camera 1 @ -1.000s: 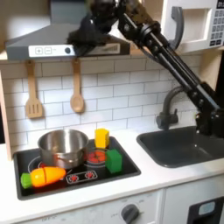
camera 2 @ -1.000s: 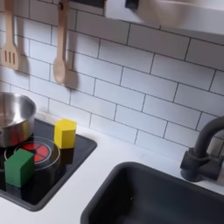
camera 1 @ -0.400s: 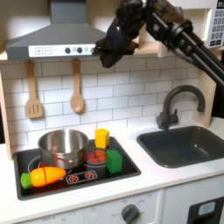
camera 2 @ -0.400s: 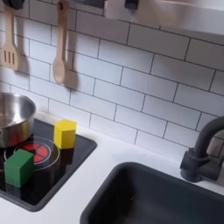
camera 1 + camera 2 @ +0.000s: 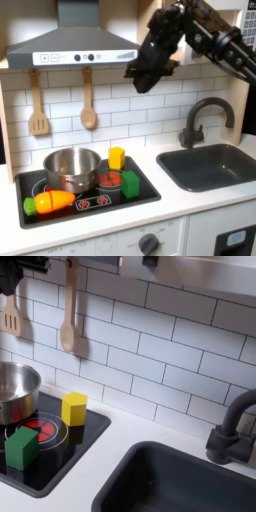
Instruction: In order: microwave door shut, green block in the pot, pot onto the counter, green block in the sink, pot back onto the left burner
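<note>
– How many loose toys do you count on your cooktop?
– One shiny round steel pot (image 5: 71, 167), one small green block (image 5: 130, 184), one yellow block (image 5: 116, 157), one orange carrot toy (image 5: 52, 201).
– And on the wall?
– Two wooden utensils: a slotted spatula (image 5: 38, 105) and a spoon (image 5: 88, 100).
– Burners?
– I see two red-ringed circles.

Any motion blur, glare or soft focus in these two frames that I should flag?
In the first exterior view the gripper and arm are smeared by motion blur, while the pot stays fairly sharp with bright glints on its steel wall. In the second exterior view the image is soft overall, and the cooktop shows a glossy sheen around the green block.
</note>
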### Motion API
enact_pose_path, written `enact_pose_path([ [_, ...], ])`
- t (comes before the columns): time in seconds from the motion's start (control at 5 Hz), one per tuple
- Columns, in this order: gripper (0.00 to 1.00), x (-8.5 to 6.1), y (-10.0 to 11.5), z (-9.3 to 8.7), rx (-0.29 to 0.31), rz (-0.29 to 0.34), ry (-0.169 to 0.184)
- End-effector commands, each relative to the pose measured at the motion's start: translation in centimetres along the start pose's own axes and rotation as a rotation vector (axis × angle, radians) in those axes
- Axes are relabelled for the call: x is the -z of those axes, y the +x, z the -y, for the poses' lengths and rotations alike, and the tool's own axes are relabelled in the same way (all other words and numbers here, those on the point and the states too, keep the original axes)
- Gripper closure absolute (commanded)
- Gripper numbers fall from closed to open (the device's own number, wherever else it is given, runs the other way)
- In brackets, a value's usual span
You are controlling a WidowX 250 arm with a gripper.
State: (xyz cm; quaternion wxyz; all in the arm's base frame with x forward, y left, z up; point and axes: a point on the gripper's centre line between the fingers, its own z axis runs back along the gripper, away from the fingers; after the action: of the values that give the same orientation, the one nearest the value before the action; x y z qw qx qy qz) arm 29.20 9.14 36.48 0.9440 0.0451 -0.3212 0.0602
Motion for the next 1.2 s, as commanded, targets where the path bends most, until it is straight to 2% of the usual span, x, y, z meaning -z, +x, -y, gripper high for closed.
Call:
enact_pose_path([
  [0.0,0.0,-0.3,-3.5,2.0,0.003,-0.095,-0.048],
  [0.2,0.0,-0.5,-4.3,4.5,0.045,-0.123,-0.099],
  [0.4,0.0,-0.6,-4.9,7.9,0.106,-0.143,-0.175],
  [0.6,0.0,-1.2,-5.1,10.4,0.155,-0.144,-0.231],
  [0.8,0.0,-1.0,-5.2,13.0,0.206,-0.155,-0.288],
  [1.0,0.0,-0.8,-5.1,15.4,0.252,-0.154,-0.328],
])
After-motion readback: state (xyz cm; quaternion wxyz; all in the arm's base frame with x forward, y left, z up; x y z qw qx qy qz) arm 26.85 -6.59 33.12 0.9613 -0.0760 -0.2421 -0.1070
